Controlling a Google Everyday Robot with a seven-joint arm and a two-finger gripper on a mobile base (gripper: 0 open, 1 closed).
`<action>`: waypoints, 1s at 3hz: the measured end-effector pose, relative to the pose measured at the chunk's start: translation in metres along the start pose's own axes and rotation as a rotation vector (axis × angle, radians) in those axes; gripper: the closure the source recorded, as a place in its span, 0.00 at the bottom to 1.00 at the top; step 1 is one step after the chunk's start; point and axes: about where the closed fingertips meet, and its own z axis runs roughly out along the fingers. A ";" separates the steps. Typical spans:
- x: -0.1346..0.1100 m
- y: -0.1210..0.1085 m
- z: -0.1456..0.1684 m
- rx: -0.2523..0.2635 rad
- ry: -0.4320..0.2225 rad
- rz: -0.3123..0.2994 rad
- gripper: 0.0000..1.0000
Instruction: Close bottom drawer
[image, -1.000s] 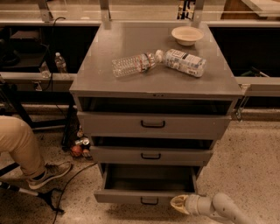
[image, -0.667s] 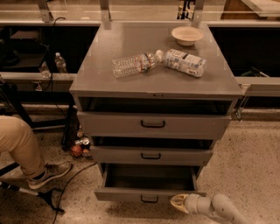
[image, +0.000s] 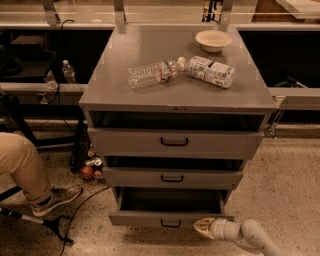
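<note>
The bottom drawer (image: 150, 218) of the grey metal cabinet (image: 175, 95) is pulled out, its inside dark and its plain grey front bearing a small black loop handle (image: 170, 224). My gripper (image: 202, 227) comes in from the lower right on a white arm. Its pale tip sits against the right part of the bottom drawer's front, just right of the handle. The middle drawer (image: 172, 177) and top drawer (image: 175, 142) above it also stand slightly out.
On the cabinet top lie a clear plastic bottle (image: 150, 73), a white-labelled plastic bottle and a pale bowl (image: 213, 40). A seated person's leg and shoe (image: 52, 199) are at the left. Cans and small items (image: 90, 167) lie by the cabinet's left foot.
</note>
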 end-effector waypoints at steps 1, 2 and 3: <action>0.000 0.001 0.000 0.000 0.000 0.000 1.00; -0.005 -0.014 0.015 0.004 -0.036 -0.021 1.00; -0.014 -0.031 0.036 -0.002 -0.080 -0.052 1.00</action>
